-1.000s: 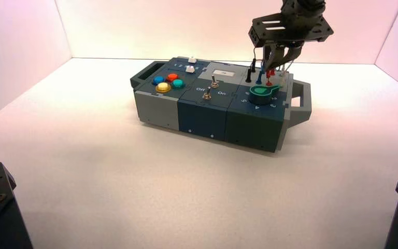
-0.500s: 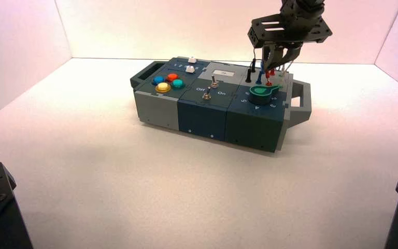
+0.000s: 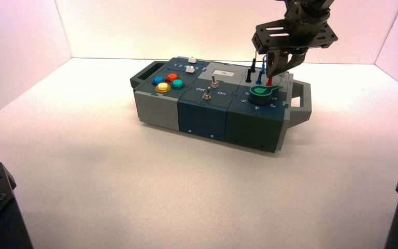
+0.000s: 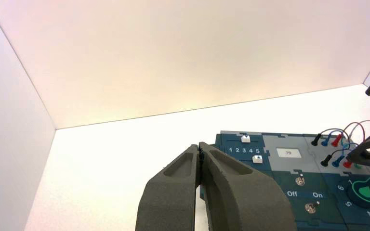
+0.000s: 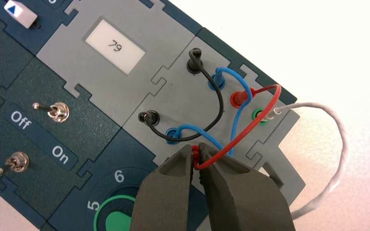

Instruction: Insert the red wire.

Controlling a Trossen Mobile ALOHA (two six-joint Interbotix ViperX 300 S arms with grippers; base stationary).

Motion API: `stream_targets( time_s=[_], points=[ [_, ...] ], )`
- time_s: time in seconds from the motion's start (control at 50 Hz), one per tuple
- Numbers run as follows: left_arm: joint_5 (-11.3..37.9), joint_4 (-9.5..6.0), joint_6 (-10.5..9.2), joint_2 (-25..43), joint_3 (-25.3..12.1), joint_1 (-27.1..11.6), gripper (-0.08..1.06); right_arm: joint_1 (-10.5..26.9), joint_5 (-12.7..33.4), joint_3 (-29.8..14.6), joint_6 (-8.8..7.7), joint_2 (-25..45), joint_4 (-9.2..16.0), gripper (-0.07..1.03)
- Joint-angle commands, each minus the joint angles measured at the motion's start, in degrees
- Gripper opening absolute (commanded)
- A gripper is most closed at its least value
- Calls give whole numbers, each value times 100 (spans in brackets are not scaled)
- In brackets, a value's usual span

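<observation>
The red wire (image 5: 265, 103) loops over the grey wire panel at the right end of the box (image 3: 202, 111). One red plug (image 5: 238, 97) sits in its socket in the far row. My right gripper (image 5: 196, 150) is shut on the other red plug (image 5: 195, 155), which it holds down against the panel in the near row beside the blue plug (image 5: 174, 134). In the high view the right gripper (image 3: 279, 70) hangs over the box's right rear, with the red plug (image 3: 269, 81) below it. My left gripper (image 4: 200, 146) is shut, empty and parked well off the box.
On the wire panel a black wire (image 5: 212, 103) and a blue wire (image 5: 236, 115) are plugged in. A white wire (image 5: 337, 144) runs off the box's edge from a green socket (image 5: 258, 114). A green knob (image 3: 261, 93) sits in front of the panel; two toggle switches (image 5: 58, 111) and coloured buttons (image 3: 167, 83) lie to the left.
My right gripper has shifted slightly right and down, carrying the red plug down to the panel. The left arm has not moved.
</observation>
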Motion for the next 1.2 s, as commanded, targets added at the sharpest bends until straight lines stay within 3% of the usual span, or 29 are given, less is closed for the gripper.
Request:
stream_targets(
  time_s=[0.02, 1.04, 1.1, 1.2],
  points=[
    [-88, -9, -9, 18, -193, 35, -3, 35, 35, 9, 26, -70, 26, -2],
    [-97, 0, 9, 0, -176, 44, -3, 35, 149, -88, 0, 264, 26, -2],
    [-97, 9, 9, 0, -176, 35, -3, 44, 158, -88, -9, 264, 26, 2],
    [-97, 18, 18, 0, -176, 53, -3, 44, 158, -97, -26, 246, 26, 21]
  ],
)
